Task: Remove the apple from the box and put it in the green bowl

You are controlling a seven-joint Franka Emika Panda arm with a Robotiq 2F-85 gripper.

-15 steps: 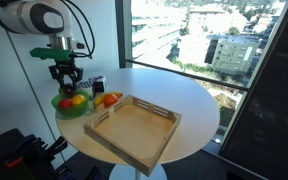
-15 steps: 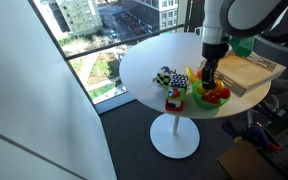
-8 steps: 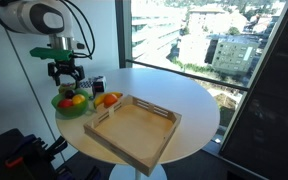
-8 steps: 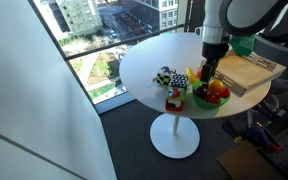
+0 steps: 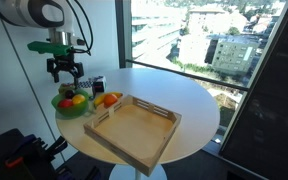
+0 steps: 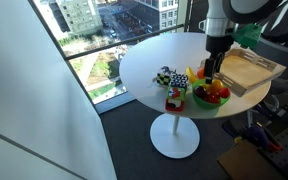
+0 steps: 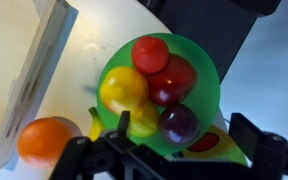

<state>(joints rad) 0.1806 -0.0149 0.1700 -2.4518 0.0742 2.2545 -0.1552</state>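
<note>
The green bowl [image 7: 206, 75] lies right under my gripper [image 7: 184, 132], which hangs open above it with nothing between its fingers. The small dark apple [image 7: 179, 123] rests in the bowl below the gap between the jaws. It lies beside two redder fruits and two yellow ones. In both exterior views the gripper [image 5: 66, 74] [image 6: 214, 72] hovers a little above the bowl [image 5: 58, 103] [image 6: 199, 99]. The light wooden box [image 5: 134, 130] [image 6: 250, 70] [image 7: 24, 70] stands empty next to the bowl.
An orange fruit [image 7: 46, 140] [image 5: 108, 99] lies on the round white table [image 5: 199, 100] between bowl and box. Small toys [image 6: 165, 76] and a stack of toy blocks [image 6: 174, 98] sit near the bowl. Beyond the table's far edge is a window.
The jaws have opened wider, and the gripper has risen a little above the bowl. The apple has gone from the gripper into the bowl; the other fruits there stay where they were.
</note>
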